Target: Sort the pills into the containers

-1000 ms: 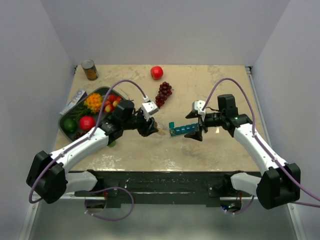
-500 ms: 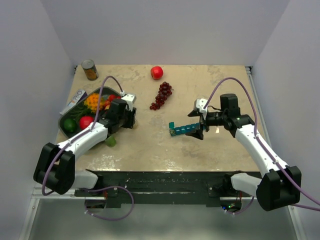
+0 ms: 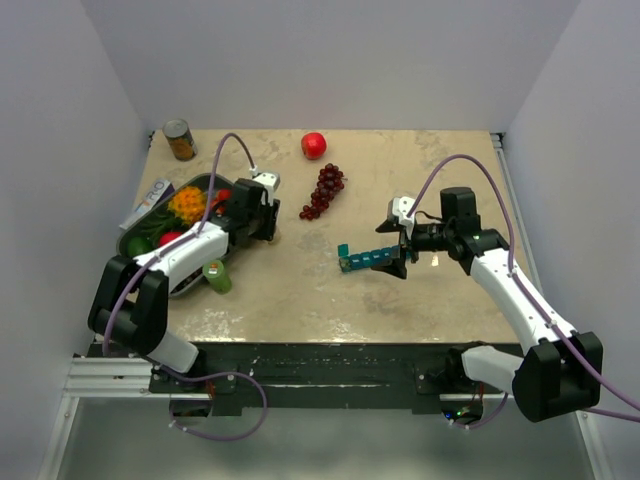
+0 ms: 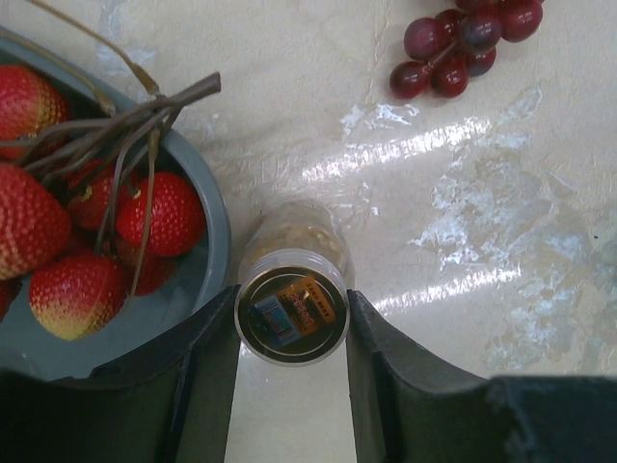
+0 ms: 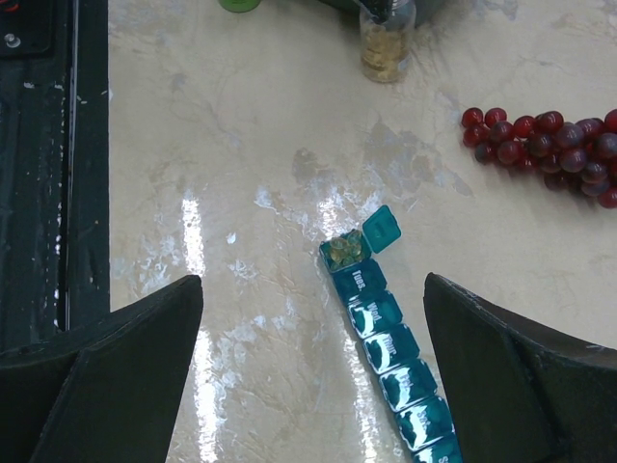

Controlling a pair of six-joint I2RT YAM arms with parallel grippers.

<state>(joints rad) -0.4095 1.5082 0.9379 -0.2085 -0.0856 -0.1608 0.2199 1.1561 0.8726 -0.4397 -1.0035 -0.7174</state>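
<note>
The teal pill organiser (image 3: 368,258) lies on the table, a straight row of compartments (image 5: 390,347). Its end lid is flipped up, and yellowish pills (image 5: 343,251) fill that compartment. My right gripper (image 3: 395,255) hangs over the organiser with its jaws wide apart (image 5: 313,357) and nothing between them. My left gripper (image 3: 267,226) is shut on a clear pill bottle (image 4: 292,313) next to the dark tray's rim (image 4: 217,222). Both fingers press the bottle's sides. The right wrist view shows that bottle (image 5: 386,43) with pills inside.
The dark tray (image 3: 130,252) at the left holds red fruit (image 4: 154,212) and other produce. A small green bottle (image 3: 216,277) stands in front of it. Red grapes (image 3: 322,190), a red round fruit (image 3: 314,145) and a can (image 3: 180,140) lie farther back.
My left arm has drawn back to the left, from beside the organiser to the tray's edge, carrying the pill bottle. The right arm has barely moved.
</note>
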